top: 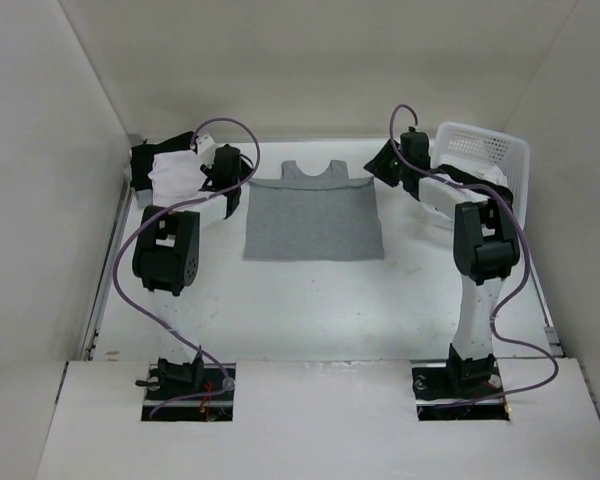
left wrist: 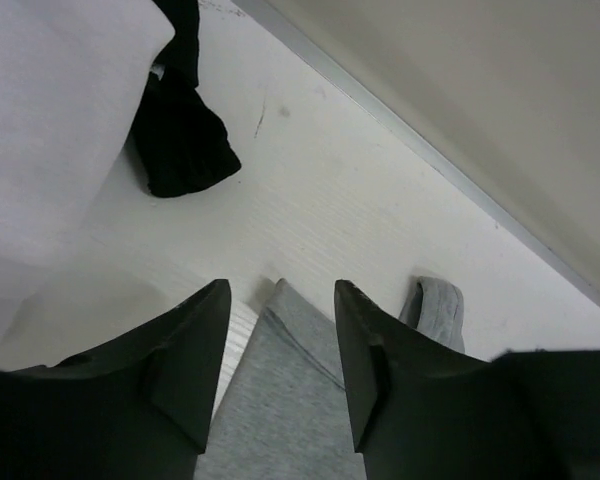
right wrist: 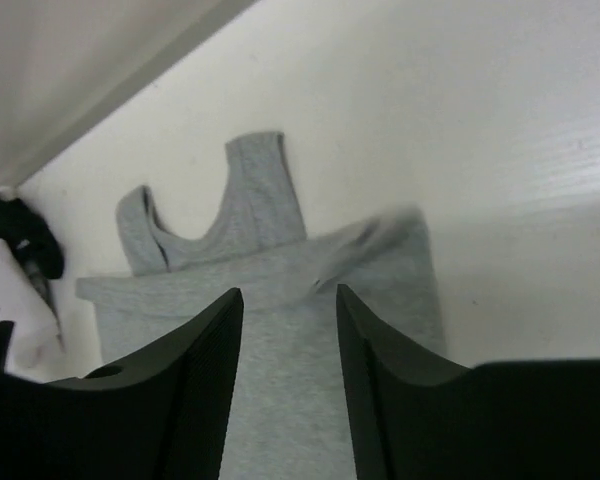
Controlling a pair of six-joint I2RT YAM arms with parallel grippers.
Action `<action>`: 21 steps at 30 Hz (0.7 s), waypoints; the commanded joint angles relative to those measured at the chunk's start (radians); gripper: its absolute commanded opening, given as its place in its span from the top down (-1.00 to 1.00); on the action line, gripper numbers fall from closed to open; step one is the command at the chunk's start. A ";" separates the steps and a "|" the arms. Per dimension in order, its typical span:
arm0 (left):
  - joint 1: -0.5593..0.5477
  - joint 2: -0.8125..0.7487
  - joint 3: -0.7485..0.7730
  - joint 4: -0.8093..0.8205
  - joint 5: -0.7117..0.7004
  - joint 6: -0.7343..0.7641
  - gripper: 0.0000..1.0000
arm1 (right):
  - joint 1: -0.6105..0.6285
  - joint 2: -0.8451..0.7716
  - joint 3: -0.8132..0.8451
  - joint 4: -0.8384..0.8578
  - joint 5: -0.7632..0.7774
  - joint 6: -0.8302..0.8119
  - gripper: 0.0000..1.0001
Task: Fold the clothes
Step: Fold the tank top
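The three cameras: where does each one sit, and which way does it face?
Top external: fixed above and behind the arm bases, looking down on the white table; both arms and a folded grey fabric top show.
Left wrist: on the left arm, looking past the open left gripper at the top's corner and a black fabric garment.
Right wrist: on the right arm, looking past the open right gripper at the top's straps.
Shared: both wrist views show one of those straps.

A white table (top: 310, 310) fills the middle of the frame, boxed in by plain off-white walls (top: 310, 60) at the top, left and right, under even light.
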 commanded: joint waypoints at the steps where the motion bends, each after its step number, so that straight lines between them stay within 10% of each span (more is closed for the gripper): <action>1: -0.006 -0.179 -0.099 0.077 0.012 0.026 0.06 | 0.005 -0.080 -0.027 0.042 0.011 0.002 -0.02; 6: -0.124 -0.428 -0.468 0.172 -0.014 0.010 0.07 | 0.071 -0.339 -0.397 0.184 0.144 0.005 -0.08; 11: -0.211 -0.580 -0.777 0.128 -0.030 -0.058 0.11 | 0.143 -0.515 -0.734 0.261 0.218 0.081 0.98; 21: -0.218 -0.861 -1.009 0.001 -0.027 -0.200 0.10 | 0.194 -0.772 -1.078 0.270 0.353 0.134 -0.02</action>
